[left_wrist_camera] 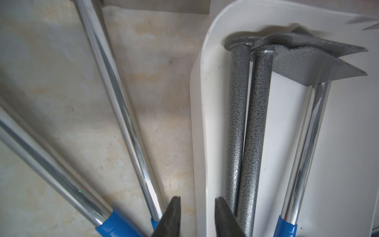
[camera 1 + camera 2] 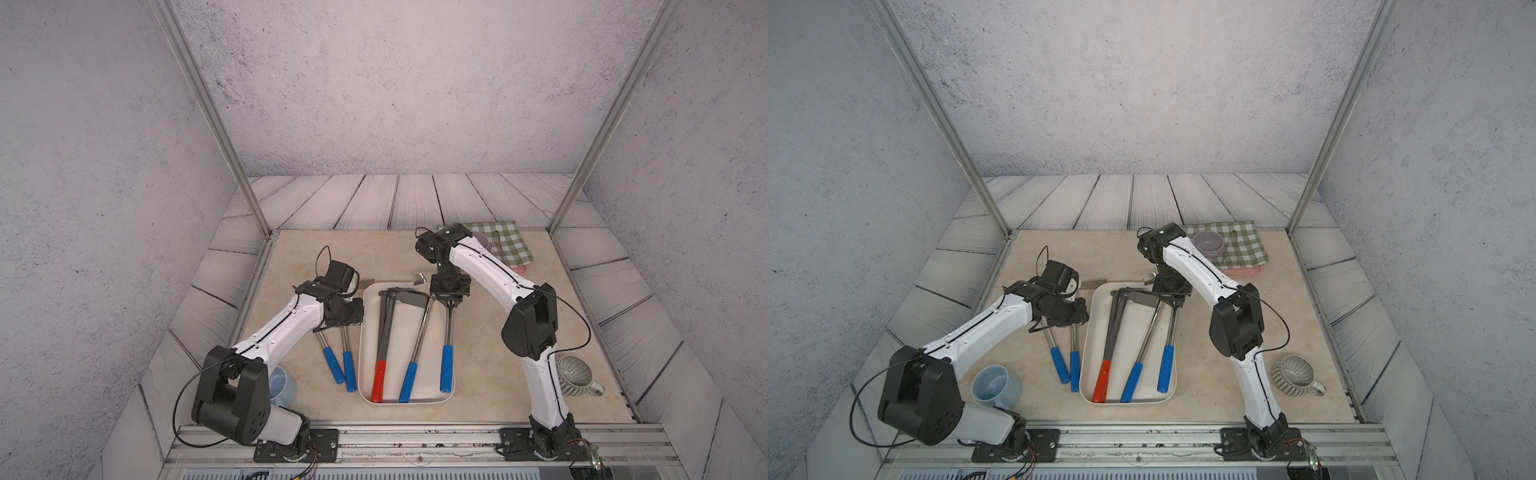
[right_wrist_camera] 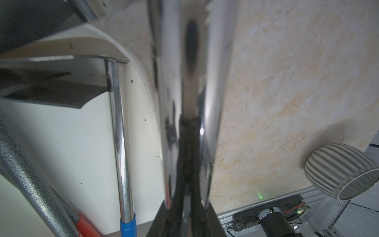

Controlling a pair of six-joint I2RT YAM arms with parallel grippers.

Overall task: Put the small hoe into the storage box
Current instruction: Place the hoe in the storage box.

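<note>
Right gripper (image 2: 450, 304) is clamped on the chrome shaft of small hoe (image 2: 447, 368), near its head. Blue grip is seen inside storage box (image 2: 362, 353), along its right rim, with the head end past the far rim. Resting or lifted: cannot be told. Left gripper (image 1: 198, 217) is seen parted, nothing gripped, over the box's left rim. Red-handled tool (image 2: 379, 380) is laid in the box. Two blue-handled tools (image 2: 334, 365) are laid on table (image 2: 498, 374) just beside it.
</note>
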